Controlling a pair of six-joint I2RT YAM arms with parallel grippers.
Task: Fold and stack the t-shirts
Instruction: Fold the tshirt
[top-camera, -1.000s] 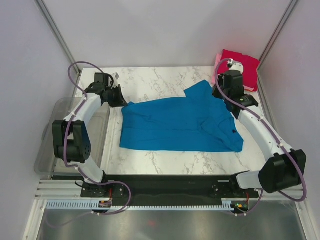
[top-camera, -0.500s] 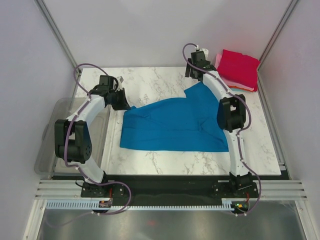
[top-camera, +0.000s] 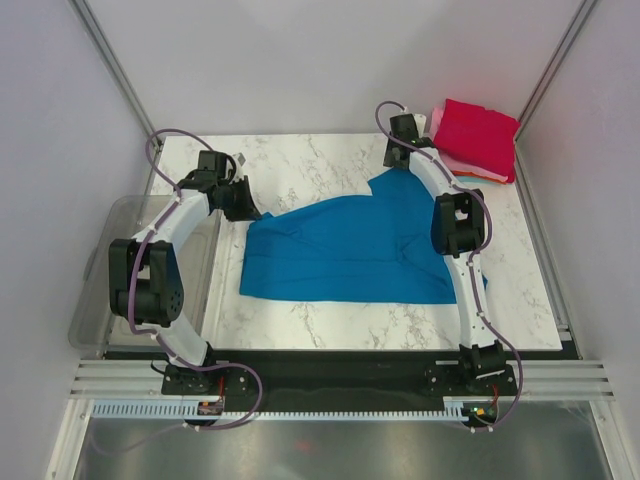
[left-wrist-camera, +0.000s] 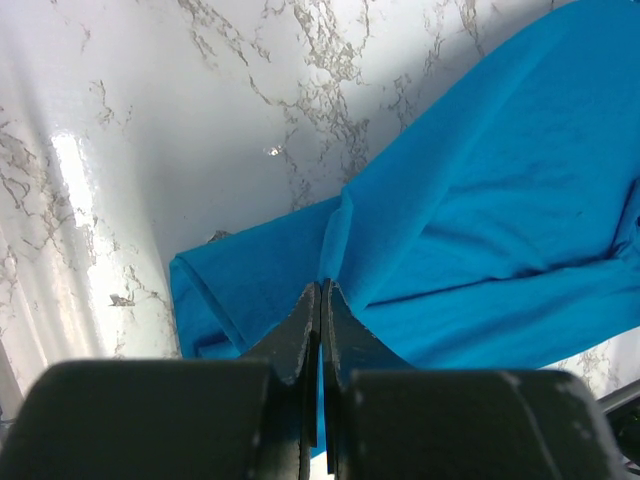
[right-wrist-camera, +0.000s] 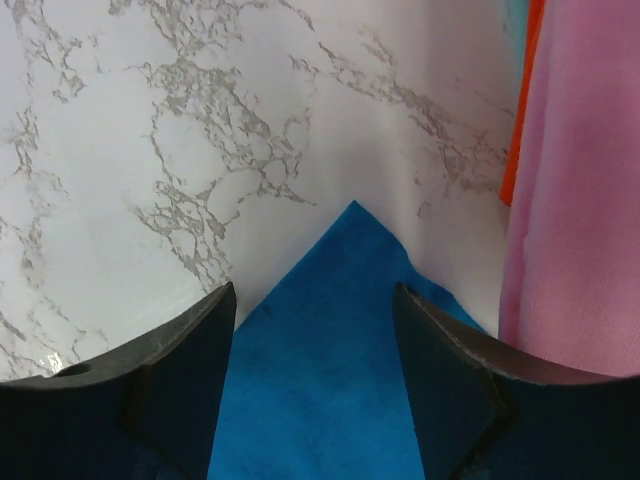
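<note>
The left tool (left-wrist-camera: 320, 292) is clamped tight, its two dark jaws pressed together with a ridge of the blue t-shirt (left-wrist-camera: 480, 200) pinched at their tips. A sliver of blue shows in the slit lower down in the left wrist view. From that pinch the cloth runs off to the upper right of the frame, and a rolled edge of it lies at the lower left on the white marbled surface (left-wrist-camera: 200, 120).

The right tool (right-wrist-camera: 312, 295) stands with its jaws wide apart and grips nothing. A pointed corner of the blue t-shirt (right-wrist-camera: 320, 400) lies between them, flat on the surface (right-wrist-camera: 150, 130), its tip aimed at the top of the frame. Whether the jaws touch the cloth cannot be told. Along the right edge of that view lies a folded pink t-shirt (right-wrist-camera: 580, 200), with a thin orange-red edge just beside it.

In the top view the left tool (top-camera: 243, 203) sits at the shirt's upper-left corner, and the right tool (top-camera: 398, 155) at its far corner, right of centre. The blue t-shirt (top-camera: 345, 250) is spread, creased, across the middle of the surface (top-camera: 300, 165). A folded red t-shirt (top-camera: 478, 128) tops a stack in the upper right corner, near the right tool. A clear bin (top-camera: 120, 212) stands at the left edge, beside the left arm (top-camera: 150, 280).
</note>
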